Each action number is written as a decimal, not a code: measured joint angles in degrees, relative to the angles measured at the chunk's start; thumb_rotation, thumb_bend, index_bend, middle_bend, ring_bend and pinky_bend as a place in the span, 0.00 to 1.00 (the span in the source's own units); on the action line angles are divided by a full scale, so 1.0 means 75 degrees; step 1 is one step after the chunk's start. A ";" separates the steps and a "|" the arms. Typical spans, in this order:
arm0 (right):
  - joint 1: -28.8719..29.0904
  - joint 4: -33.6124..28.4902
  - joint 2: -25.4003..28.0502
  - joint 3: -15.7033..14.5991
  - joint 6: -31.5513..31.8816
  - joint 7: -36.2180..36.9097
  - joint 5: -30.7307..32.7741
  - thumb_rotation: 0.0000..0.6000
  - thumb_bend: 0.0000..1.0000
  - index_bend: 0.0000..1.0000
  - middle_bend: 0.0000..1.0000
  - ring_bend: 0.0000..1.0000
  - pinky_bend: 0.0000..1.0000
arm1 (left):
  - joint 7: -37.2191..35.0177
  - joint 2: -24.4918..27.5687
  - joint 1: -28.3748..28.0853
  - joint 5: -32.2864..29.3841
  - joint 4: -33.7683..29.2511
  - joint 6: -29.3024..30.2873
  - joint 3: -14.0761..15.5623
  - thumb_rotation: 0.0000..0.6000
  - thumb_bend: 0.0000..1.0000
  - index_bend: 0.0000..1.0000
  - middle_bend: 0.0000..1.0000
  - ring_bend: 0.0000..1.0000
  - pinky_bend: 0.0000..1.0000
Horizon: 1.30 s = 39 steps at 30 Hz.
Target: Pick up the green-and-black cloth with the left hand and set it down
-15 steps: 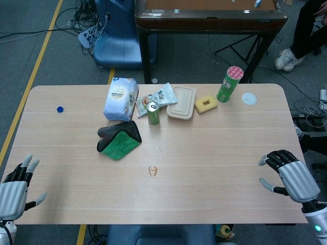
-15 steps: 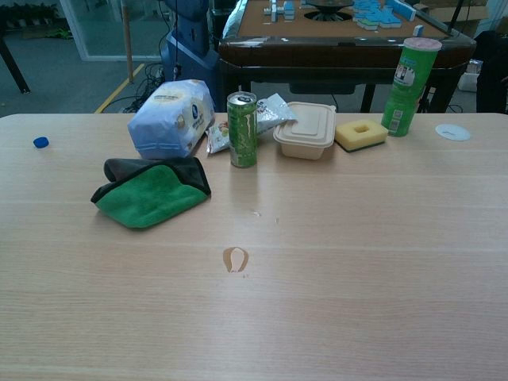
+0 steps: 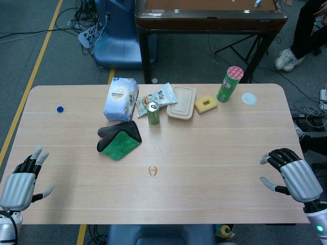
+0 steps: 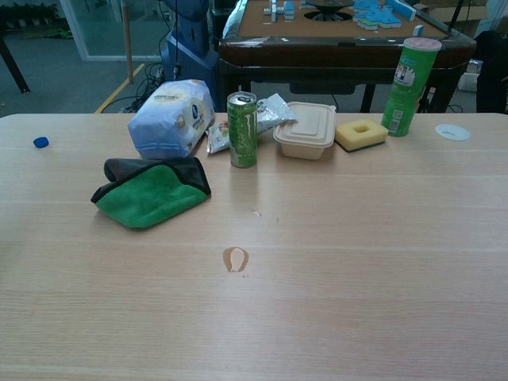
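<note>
The green-and-black cloth [image 3: 119, 140] lies folded on the table, left of centre, green side up with a black edge; the chest view shows the cloth [image 4: 149, 193] in front of the wipes pack. My left hand [image 3: 23, 177] hovers at the table's near left corner, fingers spread and empty, well short of the cloth. At the near right edge my right hand [image 3: 292, 172] is open too, holding nothing. Neither hand shows in the chest view.
Behind the cloth stand a blue-white wipes pack [image 3: 121, 98], a green can [image 3: 153, 113], a snack packet [image 3: 159, 96], a beige lidded box [image 3: 182, 102], a yellow sponge [image 3: 206, 104] and a tall green canister [image 3: 229, 84]. A blue cap [image 3: 60, 109] lies far left, a white lid [image 3: 249, 98] far right.
My left hand has shifted slightly right and forward over the table corner. The right hand and the cloth stay where they were.
</note>
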 measured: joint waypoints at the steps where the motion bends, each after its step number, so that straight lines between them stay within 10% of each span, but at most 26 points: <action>1: -0.0003 -0.0030 0.0020 0.0007 0.0013 -0.0026 -0.0003 1.00 0.30 0.43 0.39 0.28 0.25 | -0.0086 0.0022 -0.0140 -0.0024 -0.0003 -0.0188 -0.0058 1.00 0.14 0.11 0.04 0.12 0.25; 22: -0.0260 -0.0439 0.0241 -0.0011 0.0239 -0.0400 0.0022 1.00 0.30 0.43 0.39 0.28 0.25 | -0.0361 -0.1196 -0.3501 -0.1801 0.1650 -0.4163 -0.1194 1.00 0.14 0.12 0.04 0.10 0.23; 39: -0.0321 -0.0424 0.0283 0.0021 0.0207 -0.0388 0.0133 1.00 0.30 0.43 0.39 0.28 0.25 | 0.1478 -0.2792 -0.5085 -0.4510 0.3714 -0.5122 -0.1351 1.00 0.14 0.10 0.04 0.05 0.17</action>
